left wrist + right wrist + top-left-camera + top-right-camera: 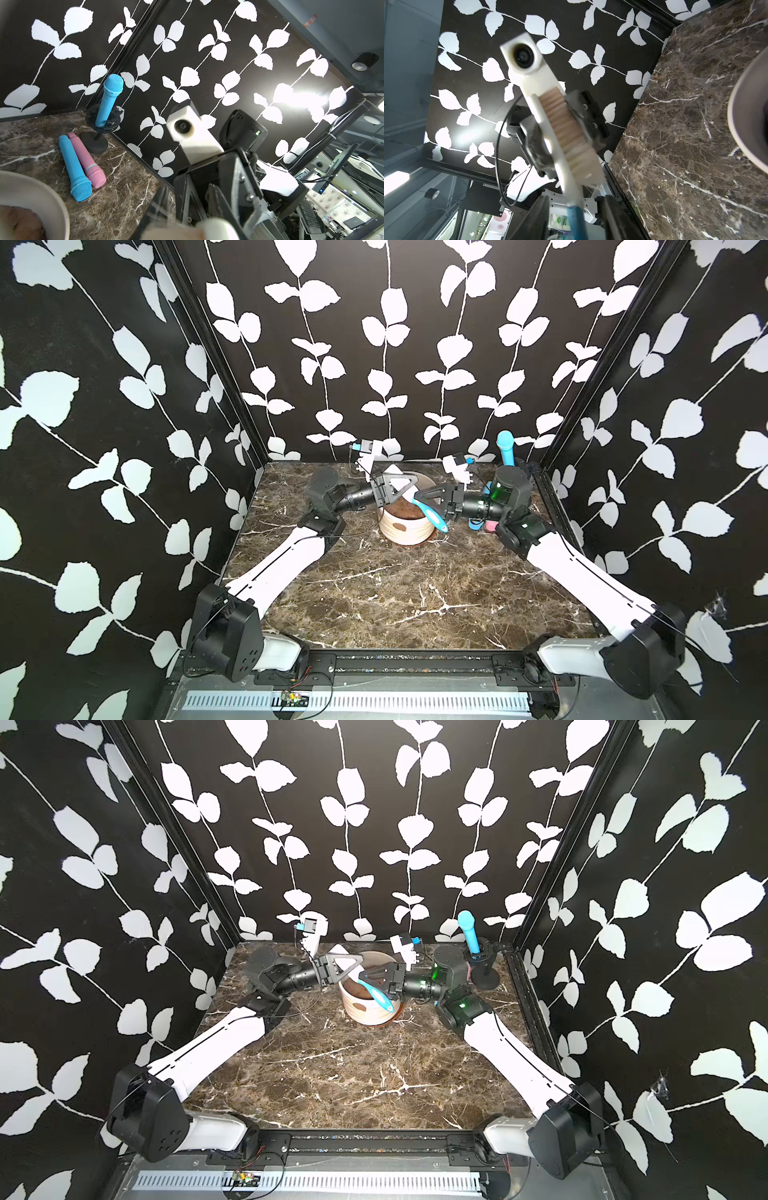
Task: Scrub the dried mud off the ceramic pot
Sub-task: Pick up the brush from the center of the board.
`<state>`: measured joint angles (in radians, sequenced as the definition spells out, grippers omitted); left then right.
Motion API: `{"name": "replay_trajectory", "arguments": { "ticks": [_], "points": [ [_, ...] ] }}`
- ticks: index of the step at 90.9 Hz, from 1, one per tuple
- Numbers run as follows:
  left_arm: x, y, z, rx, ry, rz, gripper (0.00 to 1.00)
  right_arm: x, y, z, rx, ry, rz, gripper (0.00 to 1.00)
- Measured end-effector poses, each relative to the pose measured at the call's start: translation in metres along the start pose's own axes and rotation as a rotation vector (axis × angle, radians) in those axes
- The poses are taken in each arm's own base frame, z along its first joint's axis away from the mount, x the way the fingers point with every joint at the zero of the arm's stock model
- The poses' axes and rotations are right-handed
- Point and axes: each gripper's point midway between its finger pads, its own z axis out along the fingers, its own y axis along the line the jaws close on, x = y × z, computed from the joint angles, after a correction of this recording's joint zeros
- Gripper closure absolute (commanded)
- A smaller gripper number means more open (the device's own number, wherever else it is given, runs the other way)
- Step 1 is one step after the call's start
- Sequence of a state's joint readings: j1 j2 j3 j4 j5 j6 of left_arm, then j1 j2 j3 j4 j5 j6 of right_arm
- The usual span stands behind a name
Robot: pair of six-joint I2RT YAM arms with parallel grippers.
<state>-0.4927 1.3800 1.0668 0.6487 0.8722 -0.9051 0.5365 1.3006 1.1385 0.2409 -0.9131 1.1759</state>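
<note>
Cream-white ribbed ceramic pot (415,532) is shown in both top views at the brown marble tabletop's (374,593) rear centre, 1 reddish-brown mud disc (400,526) on its wall. The left tool (405,487) is clamped on a white-headed, blue-handled brush (432,514). In the right wrist view, the right tool (574,207) is seen apart around the handle.

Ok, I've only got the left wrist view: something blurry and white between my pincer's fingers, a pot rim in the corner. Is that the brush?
Observer: Yes, the left pincer grips the brush by its white head, just above the ceramic pot.
Operator: Where's the handle?
Observer: The blue handle passes between the jaws of the right pincer, which stand open with a gap either side.
Operator: Any mud on the pot?
Observer: One dried mud patch, on its near side wall.
</note>
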Motion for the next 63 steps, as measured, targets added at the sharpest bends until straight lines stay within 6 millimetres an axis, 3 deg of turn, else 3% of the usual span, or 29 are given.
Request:
{"name": "replay_trajectory", "arguments": {
  "ticks": [13,63],
  "points": [
    [0.003,0.005,0.001,-0.007,0.007,-0.007,1.00,-0.001,0.002,0.000,-0.006,-0.006,-0.012,0.55],
    [0.007,0.008,0.001,-0.014,0.015,-0.032,1.00,0.008,-0.009,-0.001,0.007,0.017,-0.022,0.55]
  ]
}}
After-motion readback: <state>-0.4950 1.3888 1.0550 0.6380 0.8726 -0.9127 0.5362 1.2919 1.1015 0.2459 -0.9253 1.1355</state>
